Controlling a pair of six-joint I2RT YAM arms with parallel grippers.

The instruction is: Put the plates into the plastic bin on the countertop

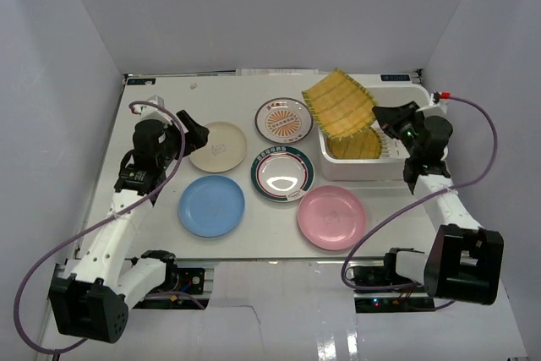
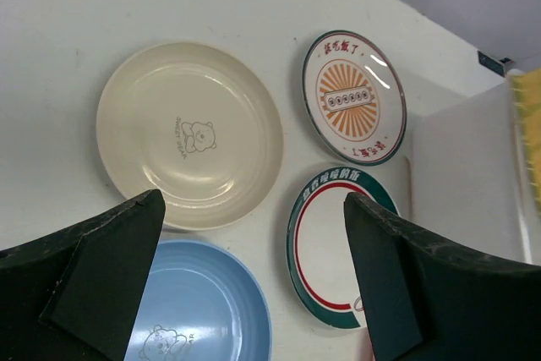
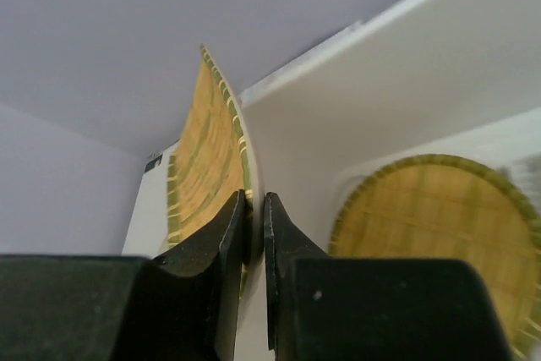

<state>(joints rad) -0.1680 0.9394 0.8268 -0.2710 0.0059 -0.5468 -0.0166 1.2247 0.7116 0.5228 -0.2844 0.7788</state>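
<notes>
My right gripper (image 1: 382,117) is shut on the rim of a yellow woven plate (image 1: 338,102) and holds it tilted above the white plastic bin (image 1: 372,166). A second yellow woven plate (image 1: 357,144) lies in the bin. In the right wrist view, my right gripper (image 3: 254,209) pinches the held plate (image 3: 201,158) edge-on, with the other plate (image 3: 439,217) below. My left gripper (image 1: 194,134) is open over the cream plate (image 1: 217,148). On the countertop (image 1: 169,99) lie the orange-sunburst plate (image 1: 284,119), the green-rimmed plate (image 1: 282,173), the blue plate (image 1: 211,205) and the pink plate (image 1: 331,216).
The left wrist view shows my open gripper (image 2: 249,293) above the cream plate (image 2: 190,133), the blue plate (image 2: 199,302), the green-rimmed plate (image 2: 338,243) and the orange-sunburst plate (image 2: 353,95), with the bin wall (image 2: 465,175) to the right. White walls enclose the countertop on three sides.
</notes>
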